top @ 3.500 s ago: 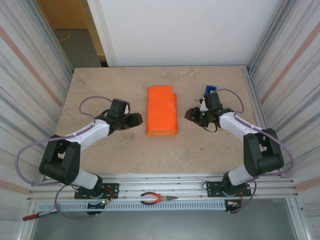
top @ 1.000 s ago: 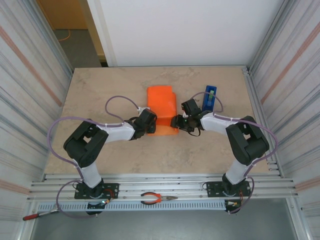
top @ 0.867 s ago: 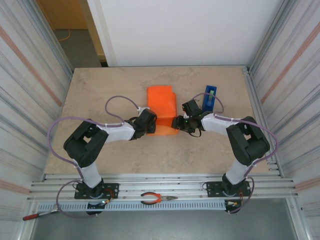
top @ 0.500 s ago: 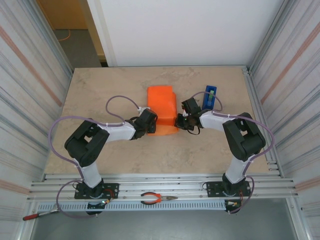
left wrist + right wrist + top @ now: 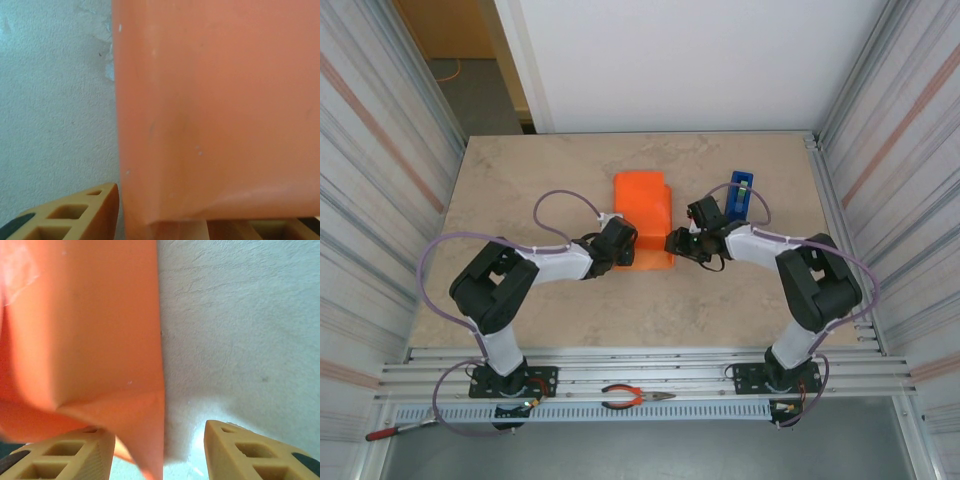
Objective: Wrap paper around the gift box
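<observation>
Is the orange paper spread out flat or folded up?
Folded: the paper forms a compact raised block, with sharp creased edges and a triangular flap at one corner.

The black-and-white left arm [image 5: 485, 290] folds sharply at its elbow, and its white forearm reaches low and rightward toward the middle. The left gripper [image 5: 623, 252] at its end points right. In the left wrist view one tan latticed finger [image 5: 75, 215] shows at the lower left. The other is mostly hidden, and it cannot be told whether they pinch. The black-and-white right arm [image 5: 817, 285] mirrors this pose, its forearm reaching leftward. The right gripper [image 5: 673, 243] points left, facing the left one from close by, and its two tan fingers [image 5: 60, 455] stand apart with a clear gap between them.
</observation>
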